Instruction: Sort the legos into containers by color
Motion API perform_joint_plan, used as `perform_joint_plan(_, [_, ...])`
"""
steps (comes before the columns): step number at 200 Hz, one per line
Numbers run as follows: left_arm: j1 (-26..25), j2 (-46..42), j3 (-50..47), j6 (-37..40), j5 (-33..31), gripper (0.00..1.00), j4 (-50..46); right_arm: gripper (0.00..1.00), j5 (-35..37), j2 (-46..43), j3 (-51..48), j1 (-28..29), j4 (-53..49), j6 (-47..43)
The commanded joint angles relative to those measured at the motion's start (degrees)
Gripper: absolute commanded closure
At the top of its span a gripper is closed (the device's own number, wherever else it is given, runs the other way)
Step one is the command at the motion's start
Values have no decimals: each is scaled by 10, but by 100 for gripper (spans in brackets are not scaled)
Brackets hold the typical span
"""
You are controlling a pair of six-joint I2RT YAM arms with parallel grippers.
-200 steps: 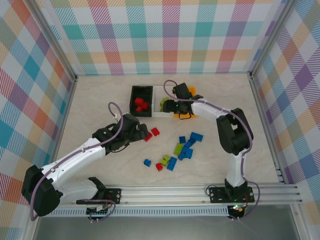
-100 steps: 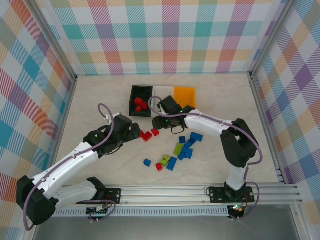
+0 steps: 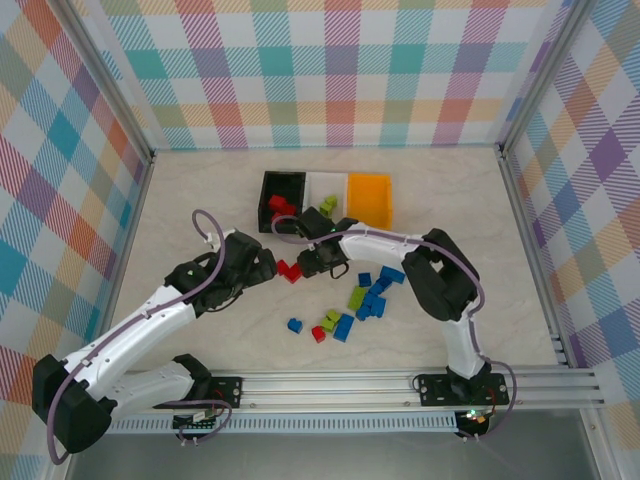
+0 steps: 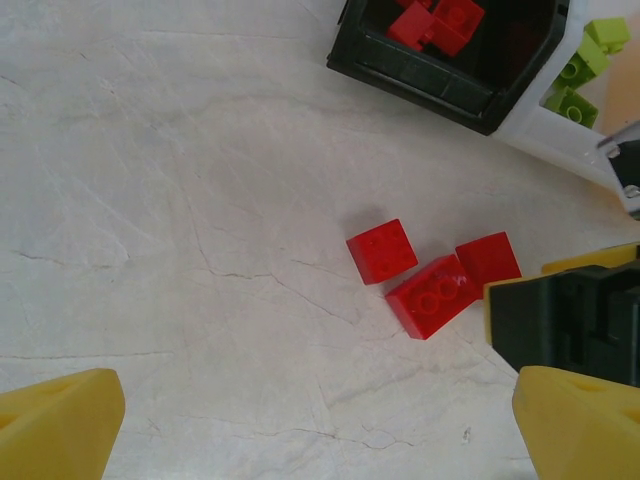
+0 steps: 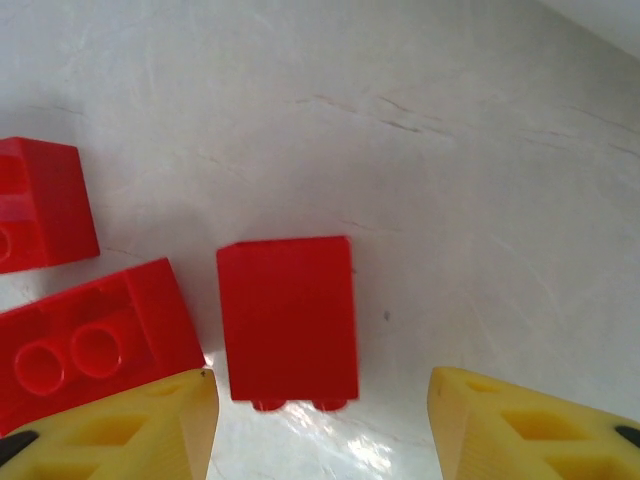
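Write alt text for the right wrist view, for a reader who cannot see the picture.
A red brick lies smooth face up on the pale table, between the open yellow fingertips of the right gripper, which do not grip it. To its left lie a studded red brick, close beside it, and a third brick at the picture's edge.

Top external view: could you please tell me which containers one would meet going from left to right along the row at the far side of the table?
black bin → white bin → orange bin
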Motion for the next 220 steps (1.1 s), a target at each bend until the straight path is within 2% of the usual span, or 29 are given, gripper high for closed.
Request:
perform_joint_plan(1, [6, -6, -10, -2, -2, 0, -12, 42, 13, 22, 30, 6, -19, -20])
perform_joint_plan(53, [9, -9, -10, -1, 1, 0, -14, 45, 25, 65, 65, 9, -35, -24])
perform_joint_plan(74, [10, -9, -11, -1, 1, 0, -15, 53, 24, 67, 60, 9, -34, -22])
perform_joint_plan(118, [11, -9, -10, -1, 1, 0, -13, 67, 29, 37, 32, 9, -5, -20])
perform_joint_plan(162, [12, -6, -18, -6, -3, 0, -12, 69, 22, -43, 19, 9, 27, -24])
perform_joint_plan(191, [13, -6, -25, -10, -3, 0, -9, 69, 17, -55, 90, 2, 16, -39])
perform_joint_plan(220, [14, -3, -32, -16, 1, 0, -5, 68, 13, 8, 204, -20, -1, -46])
